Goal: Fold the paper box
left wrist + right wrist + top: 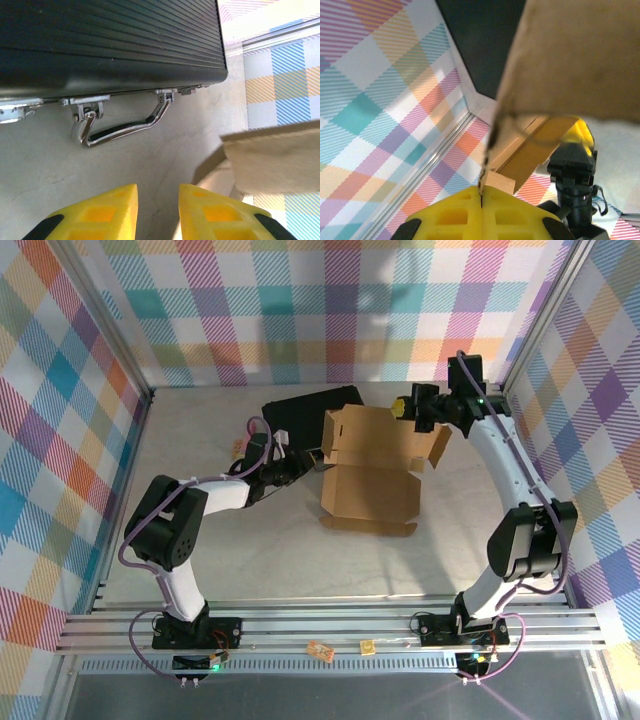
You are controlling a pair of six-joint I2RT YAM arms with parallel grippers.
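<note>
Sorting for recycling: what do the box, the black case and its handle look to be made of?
The paper box: brown cardboard, matte, with cut flaps and crease lines. The black case: likely plastic or coated metal, going by its ribbed face and dull sheen. The handle: polished metal, perhaps chromed, with mirror-bright reflections.

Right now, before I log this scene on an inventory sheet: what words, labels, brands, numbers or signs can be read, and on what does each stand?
No text can be read.
paper box: plain brown cardboard, no print showing.
black case: no label or brand showing on the ribbed lid or metal handle.
two small tan tags at the near edge: too small to read any marking.
</note>
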